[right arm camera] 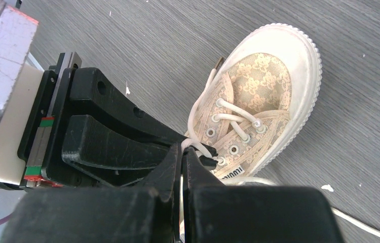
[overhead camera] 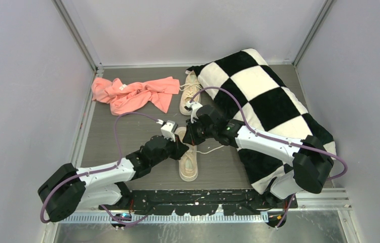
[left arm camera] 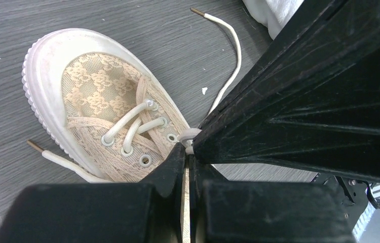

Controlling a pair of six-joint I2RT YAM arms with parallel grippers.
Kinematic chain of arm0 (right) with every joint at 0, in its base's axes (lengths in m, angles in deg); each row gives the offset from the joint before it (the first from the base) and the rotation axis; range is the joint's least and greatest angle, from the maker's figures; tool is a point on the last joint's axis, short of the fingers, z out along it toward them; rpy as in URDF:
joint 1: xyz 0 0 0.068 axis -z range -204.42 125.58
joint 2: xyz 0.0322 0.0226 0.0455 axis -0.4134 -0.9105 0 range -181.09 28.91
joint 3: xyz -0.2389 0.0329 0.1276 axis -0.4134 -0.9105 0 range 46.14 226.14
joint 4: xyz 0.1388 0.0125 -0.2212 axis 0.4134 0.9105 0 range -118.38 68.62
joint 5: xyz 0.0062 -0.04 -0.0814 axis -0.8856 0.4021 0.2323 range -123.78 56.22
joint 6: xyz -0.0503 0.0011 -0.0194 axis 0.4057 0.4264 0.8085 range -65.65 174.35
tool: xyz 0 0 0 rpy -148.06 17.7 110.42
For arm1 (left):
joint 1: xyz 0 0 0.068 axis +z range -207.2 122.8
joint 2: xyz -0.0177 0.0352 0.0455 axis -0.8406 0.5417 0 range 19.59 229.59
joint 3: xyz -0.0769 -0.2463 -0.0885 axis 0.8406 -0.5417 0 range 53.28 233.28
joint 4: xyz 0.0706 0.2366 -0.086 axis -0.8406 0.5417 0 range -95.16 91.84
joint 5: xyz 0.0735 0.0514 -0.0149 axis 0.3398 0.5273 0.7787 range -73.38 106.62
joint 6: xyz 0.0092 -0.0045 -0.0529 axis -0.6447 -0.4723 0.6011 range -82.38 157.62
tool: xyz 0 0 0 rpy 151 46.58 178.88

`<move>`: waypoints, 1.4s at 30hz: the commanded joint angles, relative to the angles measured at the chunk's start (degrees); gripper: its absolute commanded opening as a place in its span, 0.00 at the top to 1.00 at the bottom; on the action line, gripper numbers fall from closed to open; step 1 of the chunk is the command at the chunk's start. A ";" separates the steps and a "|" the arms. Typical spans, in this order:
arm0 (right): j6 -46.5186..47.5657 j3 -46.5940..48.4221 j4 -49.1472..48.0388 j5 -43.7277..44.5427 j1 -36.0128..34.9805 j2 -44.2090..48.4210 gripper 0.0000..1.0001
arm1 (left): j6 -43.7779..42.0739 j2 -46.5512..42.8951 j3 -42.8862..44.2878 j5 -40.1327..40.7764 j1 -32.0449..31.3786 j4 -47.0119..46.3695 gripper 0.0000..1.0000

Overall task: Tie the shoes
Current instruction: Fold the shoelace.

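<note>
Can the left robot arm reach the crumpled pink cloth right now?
Probably, once it lets go. Bare table lies between the left gripper and the crumpled pink cloth, but its jaws are shut on the cream lace of the near beige sneaker.

The left arm (overhead camera: pixel 108 174) and right arm (overhead camera: pixel 271 144) stretch forward and inward, low, and meet in the middle. The left gripper (left arm camera: pixel 188 154) and right gripper (right arm camera: pixel 183 154) stand tip to tip, jaws closed, each pinching the lace (left arm camera: pixel 190 134). Both point slantwise downward.

One shoe (overhead camera: pixel 188 164) lies at the counter's (overhead camera: pixel 127 147) near middle. The other shoe (overhead camera: pixel 190 93) lies behind it, between the cloth (overhead camera: pixel 135 94) at left and the pillow (overhead camera: pixel 269 101) at right.
</note>
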 commanded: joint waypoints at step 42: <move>-1.86 -0.71 26.23 21.13 19.48 1.30 0.53 | -25.49 -3.01 -1.17 -18.35 1.93 -8.99 1.00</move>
